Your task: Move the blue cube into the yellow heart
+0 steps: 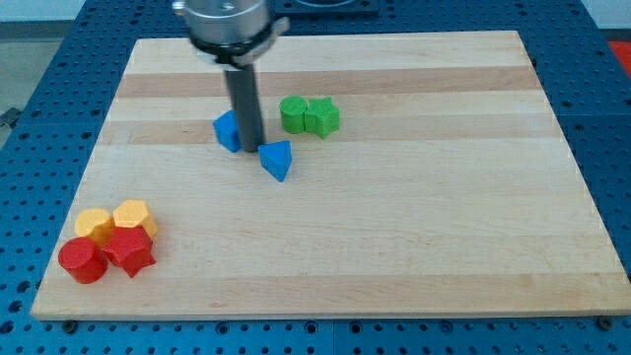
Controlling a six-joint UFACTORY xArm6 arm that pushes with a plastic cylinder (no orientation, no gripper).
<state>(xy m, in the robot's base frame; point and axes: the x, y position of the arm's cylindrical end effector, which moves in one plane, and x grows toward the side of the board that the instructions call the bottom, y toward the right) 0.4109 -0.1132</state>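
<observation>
While my tip (250,148) rests on the pale wooden surface (394,217), it touches the blue plastic cube (228,130), the yellow plastic heart (132,217) well apart; there is no hand.

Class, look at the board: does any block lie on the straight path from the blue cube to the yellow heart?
No. The blue cube sits just left of my tip, and the board is bare down to the yellow heart at the lower left. The blue triangle and green blocks lie to the right, off that path.
</observation>
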